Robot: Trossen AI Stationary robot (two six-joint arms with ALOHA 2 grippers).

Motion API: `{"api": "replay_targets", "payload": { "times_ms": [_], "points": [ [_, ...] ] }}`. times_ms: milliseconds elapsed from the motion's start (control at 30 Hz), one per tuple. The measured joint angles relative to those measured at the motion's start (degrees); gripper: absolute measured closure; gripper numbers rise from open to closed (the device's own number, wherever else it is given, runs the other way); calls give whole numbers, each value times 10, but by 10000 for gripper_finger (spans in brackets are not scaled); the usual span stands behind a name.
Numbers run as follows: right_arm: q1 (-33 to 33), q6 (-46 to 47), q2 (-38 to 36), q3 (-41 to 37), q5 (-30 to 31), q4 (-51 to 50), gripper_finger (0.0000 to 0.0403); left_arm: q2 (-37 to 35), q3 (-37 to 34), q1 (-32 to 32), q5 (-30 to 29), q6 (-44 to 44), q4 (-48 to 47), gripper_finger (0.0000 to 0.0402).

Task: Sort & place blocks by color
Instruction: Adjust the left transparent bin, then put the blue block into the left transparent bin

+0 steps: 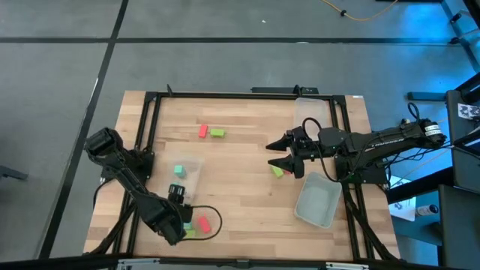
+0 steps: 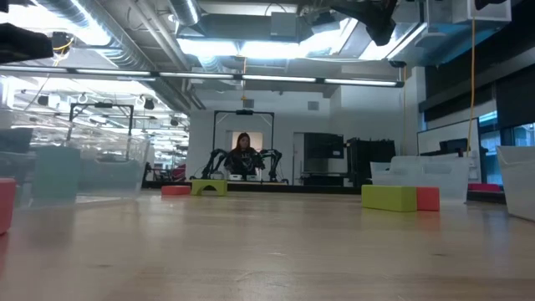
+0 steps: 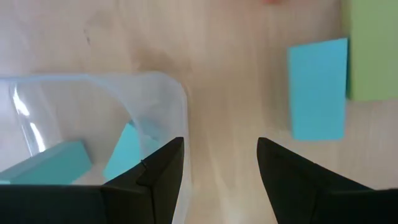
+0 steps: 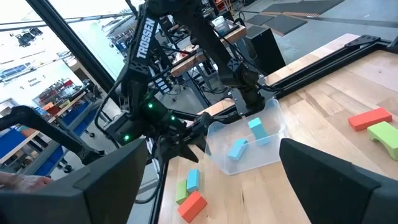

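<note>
Dark left pincer (image 1: pixel 180 212) low beside clear tub (image 1: pixel 196 166), released; right pincer (image 1: pixel 279 154) raised mid-table, released

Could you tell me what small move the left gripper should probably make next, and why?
Probably a short shift toward the loose teal block on the bare wood. The left gripper is open and empty beside the clear tub, which already holds two teal blocks, so the third looks like its next pick.

Teal blocks (image 4: pixel 247 138) lie in a clear tub (image 4: pixel 249 144); red block (image 1: pixel 202 132) and lime block (image 1: pixel 217 133) sit on the pale wood surface (image 1: pixel 240 195); arms (image 1: pixel 131 176) black.
</note>
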Motion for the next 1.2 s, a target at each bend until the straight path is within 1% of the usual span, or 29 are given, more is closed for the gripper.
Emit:
{"api": "replay_targets", "payload": {
  "times_ms": [133,267,367,467,667,1200],
  "points": [
    [0,2,0,0,1,0,34,-32,0,3,4,-22,30,205],
    [0,3,0,0,1,0,34,-45,1,-28,4,-58,82,205],
    [0,2,0,0,1,0,34,-35,0,-60,4,-84,96,205],
    [0,1,0,0,1,0,34,-11,0,-71,5,-92,121,205],
    [0,1,0,0,0,0,34,23,0,-64,1,-94,133,205],
    [0,14,0,0,0,0,34,63,0,-66,14,-104,129,205]
  ]
}}
